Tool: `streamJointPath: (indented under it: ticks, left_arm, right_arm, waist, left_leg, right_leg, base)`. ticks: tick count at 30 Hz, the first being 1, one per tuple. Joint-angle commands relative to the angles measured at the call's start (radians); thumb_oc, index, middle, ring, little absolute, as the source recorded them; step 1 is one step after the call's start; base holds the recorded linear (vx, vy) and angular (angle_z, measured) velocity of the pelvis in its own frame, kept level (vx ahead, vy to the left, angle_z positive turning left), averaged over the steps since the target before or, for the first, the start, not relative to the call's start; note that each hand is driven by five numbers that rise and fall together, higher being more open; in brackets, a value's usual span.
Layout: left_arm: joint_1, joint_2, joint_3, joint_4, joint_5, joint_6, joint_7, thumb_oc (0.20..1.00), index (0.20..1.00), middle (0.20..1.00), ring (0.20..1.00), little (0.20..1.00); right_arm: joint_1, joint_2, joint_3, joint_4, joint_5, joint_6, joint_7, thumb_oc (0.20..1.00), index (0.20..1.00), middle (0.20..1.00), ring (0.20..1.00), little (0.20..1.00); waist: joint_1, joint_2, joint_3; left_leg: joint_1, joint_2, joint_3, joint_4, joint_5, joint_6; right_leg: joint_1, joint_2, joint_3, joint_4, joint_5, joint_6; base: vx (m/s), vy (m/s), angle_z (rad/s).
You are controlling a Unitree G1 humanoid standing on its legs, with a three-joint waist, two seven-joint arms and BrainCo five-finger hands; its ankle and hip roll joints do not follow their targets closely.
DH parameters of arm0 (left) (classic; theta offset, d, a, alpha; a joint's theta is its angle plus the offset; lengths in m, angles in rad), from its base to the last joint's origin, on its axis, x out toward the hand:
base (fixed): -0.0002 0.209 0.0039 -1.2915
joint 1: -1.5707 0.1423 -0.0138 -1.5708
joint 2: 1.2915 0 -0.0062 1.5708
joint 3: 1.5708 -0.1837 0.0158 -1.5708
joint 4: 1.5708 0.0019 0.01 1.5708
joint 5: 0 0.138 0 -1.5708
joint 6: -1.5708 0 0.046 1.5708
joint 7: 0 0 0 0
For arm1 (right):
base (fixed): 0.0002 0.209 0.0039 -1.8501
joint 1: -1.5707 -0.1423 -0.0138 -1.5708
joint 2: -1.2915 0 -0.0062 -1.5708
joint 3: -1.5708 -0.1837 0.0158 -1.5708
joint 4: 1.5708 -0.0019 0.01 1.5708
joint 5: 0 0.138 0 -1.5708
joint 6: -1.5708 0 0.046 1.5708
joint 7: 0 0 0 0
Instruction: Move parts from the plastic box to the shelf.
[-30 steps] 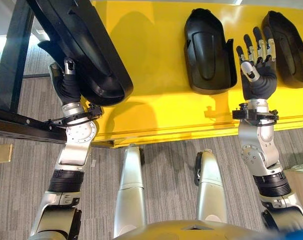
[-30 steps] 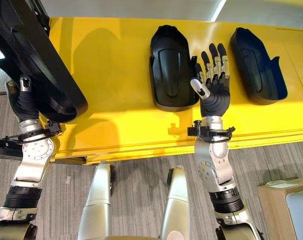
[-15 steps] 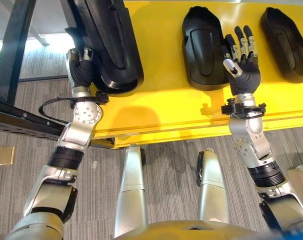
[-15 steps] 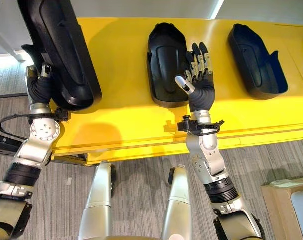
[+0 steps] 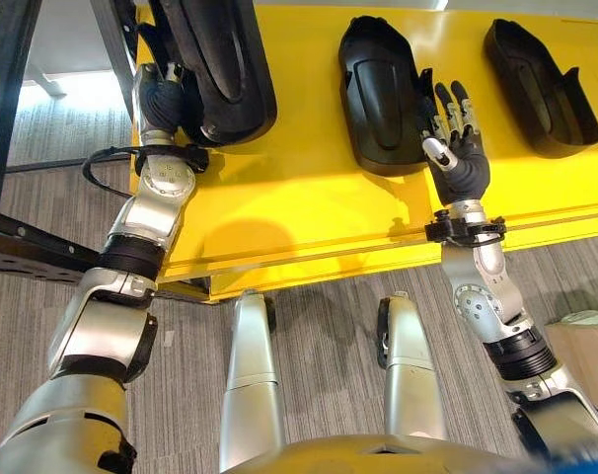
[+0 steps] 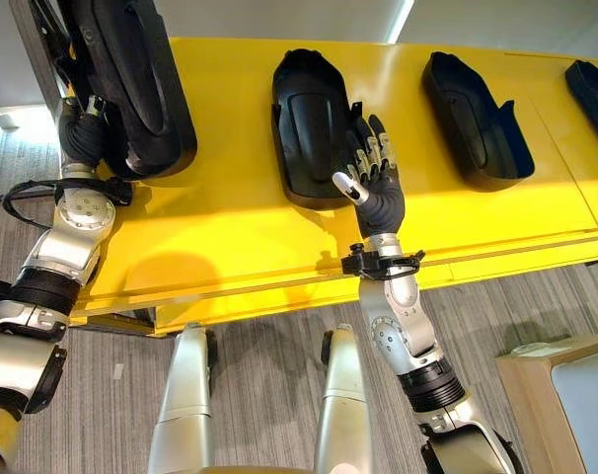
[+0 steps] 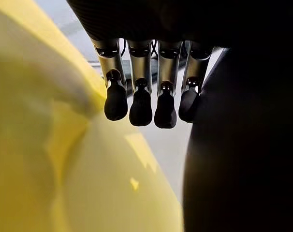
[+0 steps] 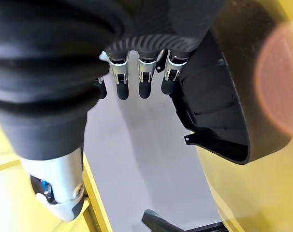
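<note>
A long black moulded part (image 5: 220, 59) stands at the left end of the yellow shelf (image 5: 299, 188). My left hand (image 5: 164, 97) grips its near left edge, and the part (image 7: 243, 145) fills one side of the left wrist view beside the fingers (image 7: 141, 106). A second black part (image 5: 376, 99) lies in the middle of the shelf. Open, with straight fingers, my right hand (image 5: 457, 153) rests against that part's right edge (image 8: 224, 106). A third part (image 5: 538, 84) lies further right, and the tip of another (image 6: 593, 91) shows at the far right.
A black metal frame (image 5: 13, 128) stands left of the shelf over grey carpet. A cardboard box (image 6: 565, 395) sits on the floor at the lower right. Bare yellow shelf surface lies between the left and middle parts.
My left hand has turned the black part from slanted to lengthwise and brought it over the shelf's left end. My right hand has come down a little beside the middle part. The camera has shifted.
</note>
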Motion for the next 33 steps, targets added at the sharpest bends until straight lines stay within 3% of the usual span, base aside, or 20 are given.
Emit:
streamJointPath:
  ticks: [1,6,10,14,17,24,33]
  left_arm:
    - [-0.043,-0.040,-0.004,0.183,-0.062,0.017,-0.013,0.200,0.200,0.200,0.200,0.200]
    - [-0.013,-0.089,0.023,0.214,-0.117,0.030,-0.020,0.200,0.200,0.200,0.200,0.200]
    - [0.102,-0.185,0.084,0.184,-0.268,-0.010,-0.039,0.200,0.200,0.200,0.200,0.200]
    - [0.187,-0.235,0.104,0.115,-0.322,-0.042,-0.031,0.200,0.200,0.200,0.200,0.200]
    - [0.263,-0.252,0.090,-0.008,-0.250,-0.050,-0.015,0.200,0.200,0.200,0.200,0.200]
    - [0.452,-0.259,0.143,-0.342,-0.234,-0.107,-0.009,0.200,0.200,0.200,0.200,0.200]
    - [0.597,-0.221,0.190,-0.485,-0.166,-0.095,-0.058,0.200,0.200,0.200,0.200,0.200]
  right_arm:
    - [-0.062,0.013,-0.038,-0.063,0.018,-0.037,0.014,1.000,1.000,1.000,1.000,1.000]
    - [-0.054,0.023,-0.030,-0.061,0.022,-0.030,0.007,1.000,1.000,1.000,1.000,1.000]
    - [-0.054,0.038,-0.034,-0.065,0.016,-0.028,-0.007,1.000,1.000,1.000,1.000,1.000]
    - [-0.050,0.044,-0.042,-0.065,0.008,-0.030,-0.021,1.000,1.000,1.000,1.000,1.000]
    - [-0.044,0.048,-0.061,-0.069,-0.001,-0.034,-0.029,1.000,1.000,1.000,1.000,1.000]
    - [-0.030,0.059,-0.109,-0.084,-0.023,-0.043,-0.040,1.000,1.000,1.000,1.000,1.000]
    - [-0.035,0.053,-0.138,-0.104,-0.025,-0.045,-0.036,1.000,1.000,1.000,1.000,1.000]
  waist:
    - [-0.002,0.022,0.059]
    - [0.004,0.022,0.057]
    - [0.015,0.023,0.061]
    - [0.021,0.022,0.064]
    - [0.030,0.022,0.066]
    - [0.058,0.027,0.068]
    - [0.079,0.030,0.075]
  left_leg:
    - [0.040,-0.004,0.036,-0.051,-0.056,0.047]
    - [0.046,-0.003,0.037,-0.058,-0.053,0.047]
    - [0.055,-0.006,0.036,-0.070,-0.047,0.047]
    - [0.060,-0.009,0.038,-0.076,-0.043,0.047]
    - [0.063,-0.011,0.039,-0.083,-0.041,0.049]
    - [0.058,-0.021,0.035,-0.088,-0.044,0.054]
    - [0.060,-0.026,0.036,-0.097,-0.045,0.055]
  right_leg:
    - [-0.042,0.015,-0.029,0.053,-0.068,-0.099]
    - [-0.033,0.019,-0.030,0.051,-0.067,-0.102]
    - [-0.025,0.021,-0.031,0.042,-0.064,-0.103]
    - [-0.020,0.020,-0.031,0.036,-0.061,-0.104]
    - [-0.018,0.021,-0.031,0.033,-0.061,-0.106]
    - [-0.016,0.018,-0.034,0.026,-0.065,-0.108]
    - [-0.013,0.016,-0.038,0.024,-0.069,-0.108]
  base:
    - [0.00,0.000,0.00]
    - [0.00,0.000,0.00]
    - [0.00,0.000,0.00]
    - [0.00,0.000,0.00]
    - [0.00,0.000,0.00]
    - [0.00,0.000,0.00]
    - [0.00,-0.002,0.00]
